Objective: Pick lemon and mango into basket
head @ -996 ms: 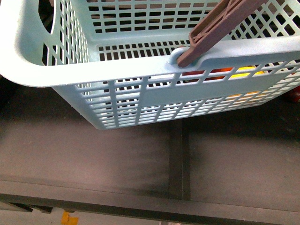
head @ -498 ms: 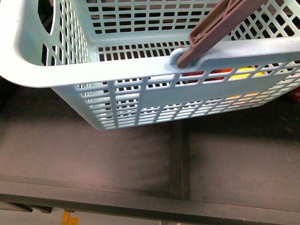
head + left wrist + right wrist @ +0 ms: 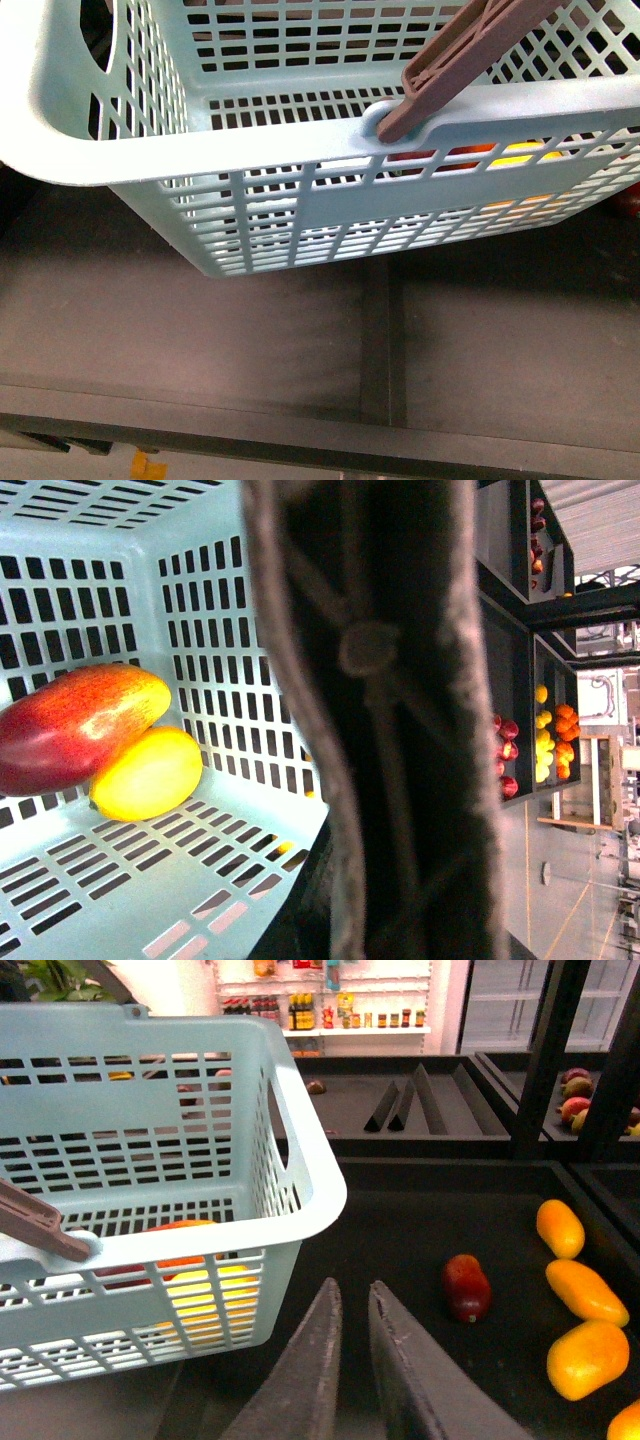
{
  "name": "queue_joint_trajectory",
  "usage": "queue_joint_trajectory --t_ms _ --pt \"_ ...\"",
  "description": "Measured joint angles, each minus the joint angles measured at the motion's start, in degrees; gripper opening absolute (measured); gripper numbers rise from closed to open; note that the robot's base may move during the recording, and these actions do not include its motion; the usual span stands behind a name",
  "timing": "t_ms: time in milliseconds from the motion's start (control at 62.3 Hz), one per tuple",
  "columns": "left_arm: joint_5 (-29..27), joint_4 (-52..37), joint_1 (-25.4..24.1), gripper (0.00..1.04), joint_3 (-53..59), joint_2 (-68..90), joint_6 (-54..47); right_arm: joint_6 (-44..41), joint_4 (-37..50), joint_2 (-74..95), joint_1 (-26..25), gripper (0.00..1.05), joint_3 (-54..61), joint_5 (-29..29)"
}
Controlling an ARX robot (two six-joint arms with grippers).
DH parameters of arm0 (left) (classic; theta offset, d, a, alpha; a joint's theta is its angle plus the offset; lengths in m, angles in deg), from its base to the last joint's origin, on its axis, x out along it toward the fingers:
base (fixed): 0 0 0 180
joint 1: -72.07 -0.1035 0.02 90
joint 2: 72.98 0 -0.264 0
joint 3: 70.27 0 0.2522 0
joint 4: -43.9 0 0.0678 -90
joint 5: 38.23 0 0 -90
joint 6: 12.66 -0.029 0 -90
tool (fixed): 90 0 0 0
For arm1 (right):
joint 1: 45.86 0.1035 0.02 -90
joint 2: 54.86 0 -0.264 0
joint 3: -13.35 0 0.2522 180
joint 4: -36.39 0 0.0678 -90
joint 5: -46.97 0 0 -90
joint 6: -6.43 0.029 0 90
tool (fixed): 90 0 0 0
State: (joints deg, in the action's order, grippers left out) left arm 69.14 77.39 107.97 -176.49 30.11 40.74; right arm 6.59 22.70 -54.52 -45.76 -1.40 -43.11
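Nothing has moved in the front view since the earlier frames: the basket (image 3: 200, 150) hangs unchanged above the dark surface (image 3: 200, 340). The left wrist view shows the mango (image 3: 75, 725) touching the lemon (image 3: 148, 773) inside the basket; the left fingers' state I cannot tell. In the right wrist view the right fingers (image 3: 347, 1305) are nearly closed and empty beside the basket; a swing could knock it.

In my basket (image 3: 250, 630) the mango (image 3: 75, 725) and lemon (image 3: 148, 773) lie touching on the floor, seemingly near a corner; loose fruits (image 3: 575, 1300) lie beside it.
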Motion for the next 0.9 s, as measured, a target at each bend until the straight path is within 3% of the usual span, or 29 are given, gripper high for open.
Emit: queue_joint_trajectory --t_ms 482,546,626,658,899 --pt "0.0 0.0 0.0 0.04 0.0 0.0 0.0 0.0 0.0 0.0 0.0 0.98 0.0 0.0" --pt "-4.9 -2.3 0.4 0.04 0.9 -0.1 0.1 0.0 0.0 0.0 0.0 0.96 0.0 0.0" --pt "-17.9 -5.3 1.2 0.04 3.6 -0.4 -0.2 0.0 0.0 0.0 0.0 0.96 0.0 0.2" --pt "-20.3 -5.8 0.7 0.04 4.7 -0.8 -1.9 0.0 0.0 0.0 0.0 0.96 0.0 0.1" --pt "-17.2 -9.8 -6.6 0.04 12.4 -5.4 -2.6 0.0 0.0 0.0 0.0 0.96 0.0 0.0"
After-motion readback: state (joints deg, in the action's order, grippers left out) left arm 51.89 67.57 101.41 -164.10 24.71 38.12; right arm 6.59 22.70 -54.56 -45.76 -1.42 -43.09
